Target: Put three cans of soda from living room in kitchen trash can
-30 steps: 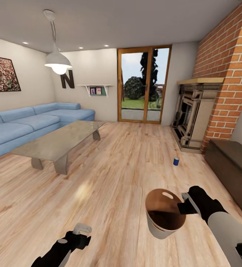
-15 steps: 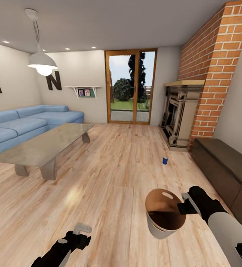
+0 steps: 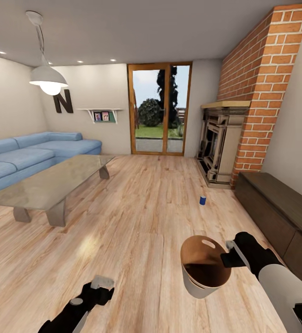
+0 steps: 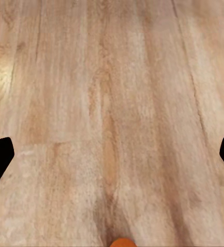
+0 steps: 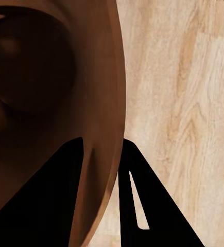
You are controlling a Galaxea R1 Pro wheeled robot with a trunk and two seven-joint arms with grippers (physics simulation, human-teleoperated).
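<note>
Lower left of head view: black left gripper (image 3: 100,287), jaws spread wide per wrist cam, nothing between them.

Centre-right, mid frame: small blue soda can (image 3: 202,200) upright on light wood floor (image 3: 137,222), near dark low cabinet (image 3: 280,208).

Lower right: black right gripper (image 3: 230,255) pinching rim of pale grey round bin w/ brown inside (image 3: 205,267), carried off the floor.

Risk: thin rim hold, so bin may slip or tilt while driving; base could knock can over.
</note>
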